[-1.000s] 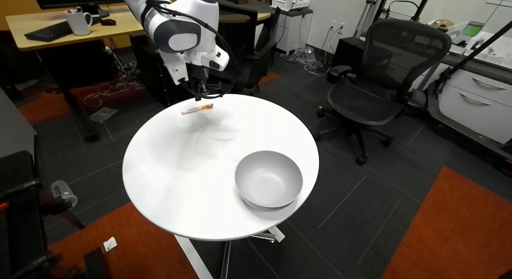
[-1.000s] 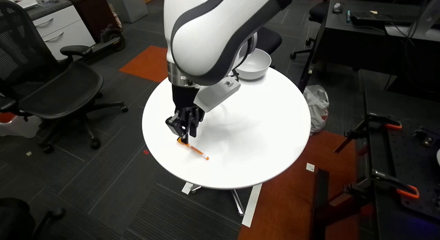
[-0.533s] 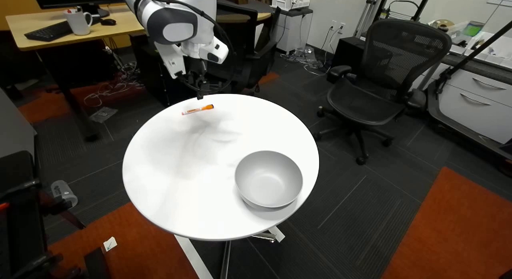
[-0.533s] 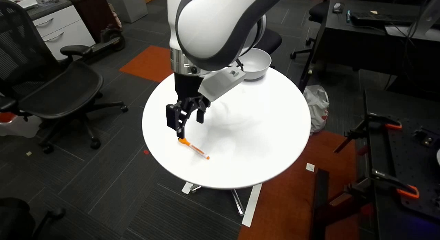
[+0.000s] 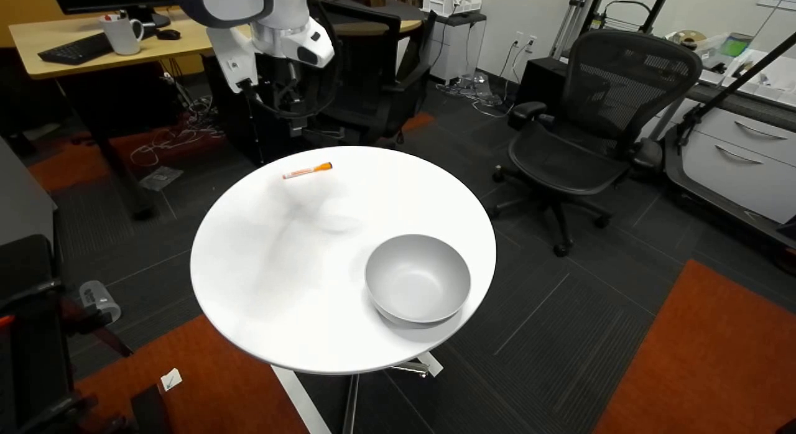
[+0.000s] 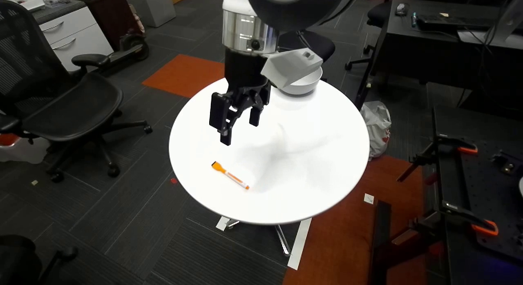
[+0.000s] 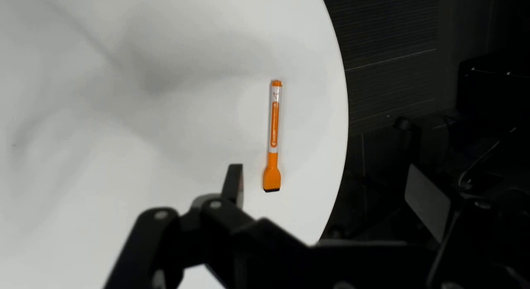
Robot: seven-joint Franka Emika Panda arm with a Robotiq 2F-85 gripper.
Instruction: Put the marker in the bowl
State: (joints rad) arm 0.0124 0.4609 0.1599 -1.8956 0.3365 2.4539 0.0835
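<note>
The marker (image 7: pixel 274 127), orange and white with a broad orange cap and dark tip, lies flat on the round white table (image 6: pixel 327 154) close to its edge. It shows in both exterior views as well, a short stick (image 5: pixel 308 170). My gripper (image 6: pixel 240 128) hangs above the table, clear of the marker, its jaws wide apart with nothing between them. In the wrist view one finger (image 7: pixel 234 181) of the gripper (image 7: pixel 329 185) appears left of the marker's cap, the other over the dark floor. Across the table stands the grey bowl (image 5: pixel 416 285), nothing visible inside; the arm partly covers it in an exterior view (image 6: pixel 304 83).
A black mesh chair (image 5: pixel 628 92) stands beside the table, and another dark chair (image 5: pixel 367 67) is behind the arm. On the far side are a white plastic bag (image 6: pixel 375 128) and a black bench (image 6: pixel 490 174) with orange-tipped clamps.
My gripper has risen off the marker's cap end, and its fingers have spread from close together to wide apart. Marker and bowl have stayed in place.
</note>
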